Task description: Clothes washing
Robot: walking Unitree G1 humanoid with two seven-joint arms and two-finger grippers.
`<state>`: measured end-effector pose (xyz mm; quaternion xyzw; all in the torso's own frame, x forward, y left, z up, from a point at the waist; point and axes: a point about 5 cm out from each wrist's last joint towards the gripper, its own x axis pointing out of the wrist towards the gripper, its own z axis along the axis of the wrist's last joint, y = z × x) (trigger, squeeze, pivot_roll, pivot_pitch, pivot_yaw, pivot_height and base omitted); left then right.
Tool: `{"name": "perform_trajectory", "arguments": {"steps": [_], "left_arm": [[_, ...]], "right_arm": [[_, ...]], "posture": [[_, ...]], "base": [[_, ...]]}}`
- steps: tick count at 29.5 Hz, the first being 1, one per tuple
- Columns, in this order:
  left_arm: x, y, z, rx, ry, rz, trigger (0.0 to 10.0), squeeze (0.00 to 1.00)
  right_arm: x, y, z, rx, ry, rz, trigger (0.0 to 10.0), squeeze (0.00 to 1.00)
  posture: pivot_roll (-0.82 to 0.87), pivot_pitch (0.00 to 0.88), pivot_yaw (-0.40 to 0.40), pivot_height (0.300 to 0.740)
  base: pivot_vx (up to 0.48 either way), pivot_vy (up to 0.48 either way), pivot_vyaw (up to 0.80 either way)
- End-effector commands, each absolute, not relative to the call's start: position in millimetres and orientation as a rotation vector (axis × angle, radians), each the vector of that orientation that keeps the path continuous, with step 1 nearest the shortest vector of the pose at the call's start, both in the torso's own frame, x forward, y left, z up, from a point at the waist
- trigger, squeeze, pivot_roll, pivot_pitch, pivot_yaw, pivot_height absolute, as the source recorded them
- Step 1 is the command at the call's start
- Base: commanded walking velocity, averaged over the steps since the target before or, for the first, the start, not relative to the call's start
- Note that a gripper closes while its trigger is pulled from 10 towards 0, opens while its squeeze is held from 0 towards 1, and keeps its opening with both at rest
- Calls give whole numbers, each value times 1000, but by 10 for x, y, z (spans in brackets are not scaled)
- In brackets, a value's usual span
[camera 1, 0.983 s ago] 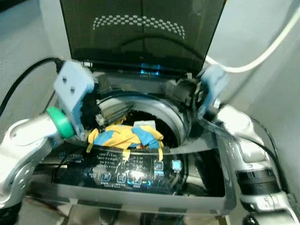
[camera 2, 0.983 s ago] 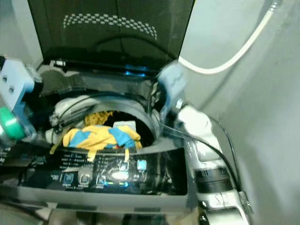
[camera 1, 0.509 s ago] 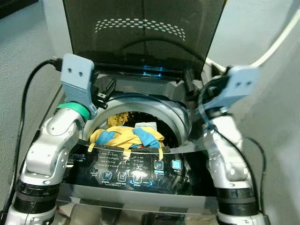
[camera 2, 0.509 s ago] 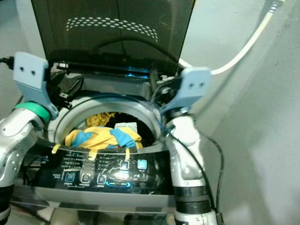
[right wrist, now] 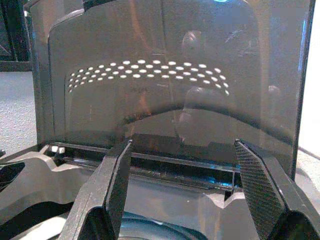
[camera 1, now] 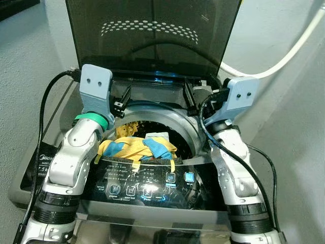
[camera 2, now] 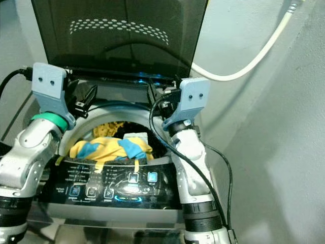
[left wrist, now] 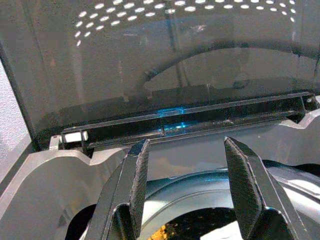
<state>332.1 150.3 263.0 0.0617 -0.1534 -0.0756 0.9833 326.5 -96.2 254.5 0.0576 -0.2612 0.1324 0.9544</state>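
Observation:
A top-loading washing machine (camera 1: 61,152) stands before me with its dark lid (camera 1: 152,35) raised upright. A heap of yellow and blue clothes (camera 1: 137,146) lies in the drum, draped toward the front rim. My left gripper (camera 1: 122,97) hovers open over the drum's left rear rim and points at the lid hinge. On the other side, my right gripper (camera 1: 190,96) is open over the right rear rim. In the left wrist view the fingers (left wrist: 137,170) are spread with nothing between them. The right wrist view shows its fingers (right wrist: 117,170) apart the same way.
A lit control panel (camera 1: 147,185) runs along the machine's front edge. A white hose (camera 1: 284,56) crosses the wall at the right. A black cable (camera 1: 45,112) loops by my left arm. Walls stand close on both sides.
Both arms have swung from beside the drum opening to stand upright at its sides, grippers now aimed at the lid. The view has shifted. The clothes lie as before.

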Motion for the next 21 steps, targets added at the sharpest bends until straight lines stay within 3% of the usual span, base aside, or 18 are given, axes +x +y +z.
{"name": "perform_trajectory", "arguments": {"steps": [1,21], "left_arm": [[3332,1480,2607,131,-314,-151,10000,0],[3355,1450,2578,125,-334,-154,10000,0]], "right_arm": [[3263,-948,2492,118,-519,270,10000,0],[3295,-966,2440,81,-502,260,10000,0]], "posture": [[125,0,-3,720],[114,0,-3,720]], "base": [[-330,0,0],[-406,0,0]]}}
